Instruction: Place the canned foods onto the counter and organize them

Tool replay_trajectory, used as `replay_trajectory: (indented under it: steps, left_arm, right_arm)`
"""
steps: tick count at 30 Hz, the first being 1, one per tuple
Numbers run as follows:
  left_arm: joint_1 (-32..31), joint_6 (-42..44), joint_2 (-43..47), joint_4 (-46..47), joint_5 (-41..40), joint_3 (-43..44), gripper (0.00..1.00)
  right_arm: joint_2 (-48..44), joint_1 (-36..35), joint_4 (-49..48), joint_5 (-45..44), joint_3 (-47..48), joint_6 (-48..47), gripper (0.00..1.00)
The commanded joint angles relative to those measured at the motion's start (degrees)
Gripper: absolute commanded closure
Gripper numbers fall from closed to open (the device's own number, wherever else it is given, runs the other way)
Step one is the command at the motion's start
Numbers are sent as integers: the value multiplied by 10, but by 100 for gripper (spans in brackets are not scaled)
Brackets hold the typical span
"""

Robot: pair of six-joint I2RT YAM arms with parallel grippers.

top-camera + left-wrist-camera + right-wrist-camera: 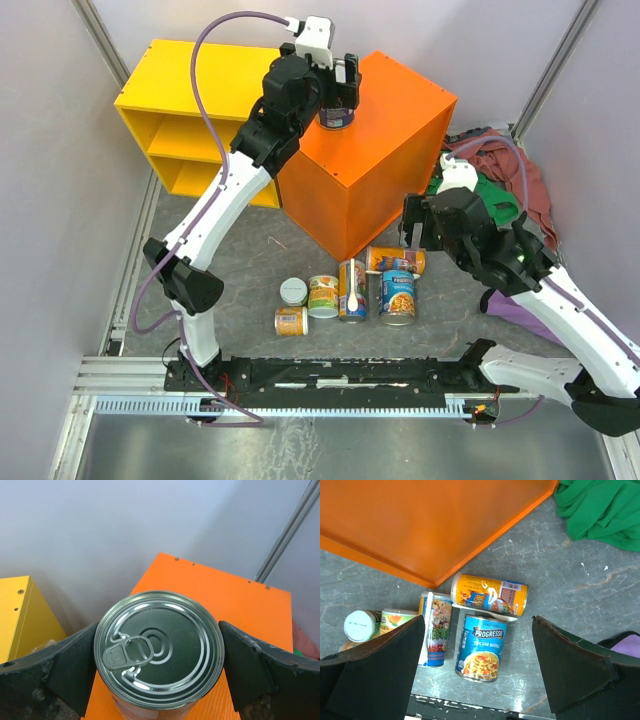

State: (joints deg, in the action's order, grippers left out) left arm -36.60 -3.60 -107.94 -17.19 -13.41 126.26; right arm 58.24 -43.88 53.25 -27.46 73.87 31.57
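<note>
My left gripper (337, 92) is open around a silver-topped can (337, 112) that stands upright on the orange counter (395, 150), near its far left corner. In the left wrist view the can's pull-tab top (159, 649) fills the gap between the black fingers (65, 672), above the counter (235, 605). My right gripper (413, 238) is open and empty, hovering over the cans on the floor. Below it are a blue Progresso can (481, 647), an orange-yellow can (489, 595) on its side and a vegetable-label can (436, 628). Further left stand a white-lidded tin (360, 625) and a green-orange can (323, 296).
A yellow open shelf unit (190, 110) stands left of the counter. A short orange tin (290, 321) sits at the front left of the group. Green (605, 510), reddish (510, 160) and purple (515, 305) cloths lie at the right. A black rail (320, 375) runs along the near edge.
</note>
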Motion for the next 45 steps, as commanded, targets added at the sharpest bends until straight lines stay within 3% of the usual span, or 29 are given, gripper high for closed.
replay_trajectory:
  steps: [1,16,26,32,40,45]
  left_arm:
    - [3,-47,36,66,-6,-7,1]
    - [-2,-91,196,128,24,-152,1]
    - [-1,-93,189,184,71,-167,1]
    - [-1,-95,232,198,-8,-189,1]
    - [-1,-105,341,222,-115,-302,1]
    - [-1,-113,382,201,-140,-341,1]
  right_arm:
    - [8,-3,4,-2,61,-5,5]
    - [79,-12,16,10,231,-46,7]
    - [175,-31,18,32,344,-96,6]
    - [234,-55,2,45,411,-142,5]
    - [301,-60,-39,25,465,-169,1]
    - [351,-60,-45,16,523,-181,1]
